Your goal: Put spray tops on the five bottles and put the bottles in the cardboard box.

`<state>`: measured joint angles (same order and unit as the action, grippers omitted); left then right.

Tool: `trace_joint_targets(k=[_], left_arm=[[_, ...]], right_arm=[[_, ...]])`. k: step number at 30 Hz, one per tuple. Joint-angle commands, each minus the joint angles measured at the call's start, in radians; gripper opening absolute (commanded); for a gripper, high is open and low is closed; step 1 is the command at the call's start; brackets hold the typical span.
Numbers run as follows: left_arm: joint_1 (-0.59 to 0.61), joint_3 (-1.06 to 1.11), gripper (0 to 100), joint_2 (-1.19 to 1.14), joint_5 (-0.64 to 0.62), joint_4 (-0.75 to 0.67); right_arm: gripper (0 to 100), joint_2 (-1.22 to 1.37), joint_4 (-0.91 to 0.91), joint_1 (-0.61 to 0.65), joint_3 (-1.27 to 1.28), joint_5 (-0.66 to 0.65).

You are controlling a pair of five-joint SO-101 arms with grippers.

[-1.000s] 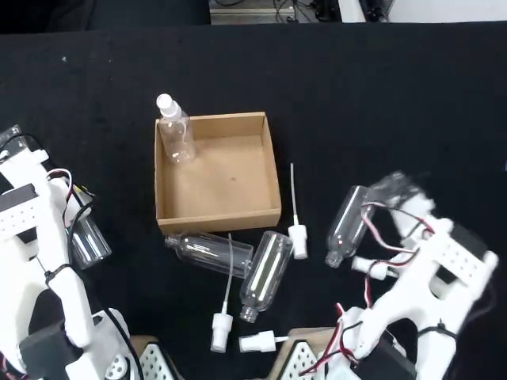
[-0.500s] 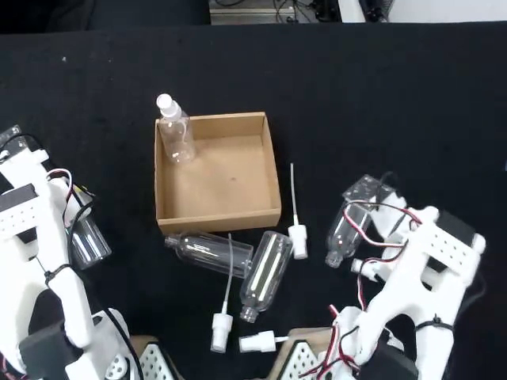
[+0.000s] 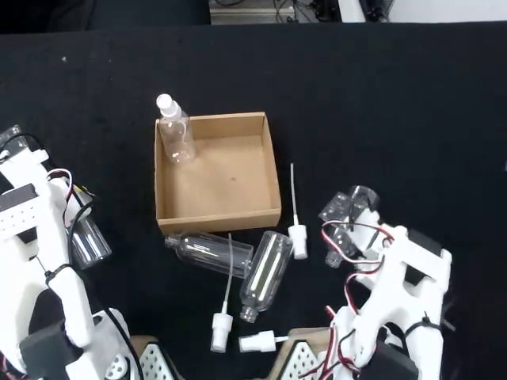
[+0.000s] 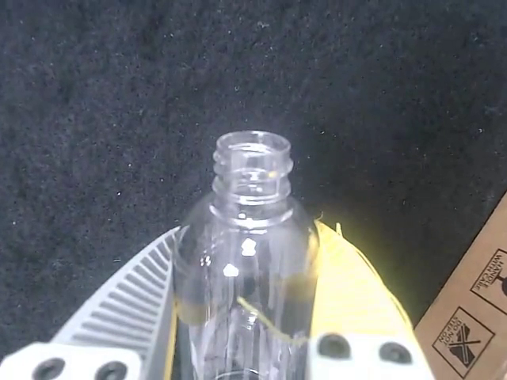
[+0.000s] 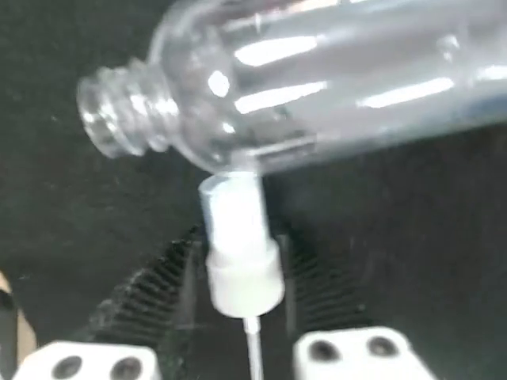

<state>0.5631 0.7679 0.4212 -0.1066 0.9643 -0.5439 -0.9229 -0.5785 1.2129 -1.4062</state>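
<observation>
- Got the left claw [image 4: 247, 231] clamped around an uncapped bottle [image 4: 250, 198]: grey ribbed finger [image 4: 135, 305] one side, yellow finger [image 4: 348, 289] the other, threaded neck poking past the tips.
- Sits off to the left of the cardboard box [image 3: 238, 212], not touching it.
- Got the right claw [image 5: 238, 237] squeezed shut on a white spray top [image 5: 244, 273], with black ribbed fingers [image 5: 146, 297] either side and the thin tube trailing back between them.
- Just past the nozzle, there's a second clear bottle [image 5: 333, 79] lying crosswise, mouth open, glossy and round-shouldered. Can't tell if the nozzle actually touches it.
- Wider out, found a square, open-topped brown box with a capped bottle [image 3: 176, 133] standing in its far-left corner.
- Spotted a left loose bottle [image 3: 210, 252] and a right loose bottle [image 3: 265, 273] on their sides just in front of the box, both uncapped clear plastic.
- Counted three spare tops: a first top [image 3: 298, 237] beside the box's right wall, tube pointing away. A second top [image 3: 222, 331] nearer, tube laid across the left loose bottle. A third top [image 3: 257, 342] right by it.
- All parked on a black table [image 3: 396, 103] with a fuzzy, felt-like look.
- Can make out some cables [image 3: 317, 9] past the far edge.
</observation>
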Motion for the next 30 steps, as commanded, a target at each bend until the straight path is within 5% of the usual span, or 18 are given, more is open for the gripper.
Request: trace_joint_targets(k=[1, 8, 16, 20, 30], left_arm=[[-0.008, -0.018, 6, 0.034, 0.0, -0.015], [-0.01, -0.016, 6, 0.034, -0.002, -0.015], [-0.005, -0.013, 6, 0.035, -0.003, 0.002], [-0.007, -0.013, 6, 0.043, -0.005, 0.008], [-0.004, -0.018, 6, 0.043, 0.0, 0.008]], right_arm=[[1.5, -0.001, 0.008, -0.135, -0.084, -0.005], [1.3, 0.007, 0.008, -0.328, -0.234, 0.367], [9.1, 0.124, 0.02, -0.345, -0.242, 0.641], [20.7, 0.249, -0.034, -0.328, -0.332, 0.643], [17.8, 0.506, -0.239, -0.334, -0.582, 0.405]])
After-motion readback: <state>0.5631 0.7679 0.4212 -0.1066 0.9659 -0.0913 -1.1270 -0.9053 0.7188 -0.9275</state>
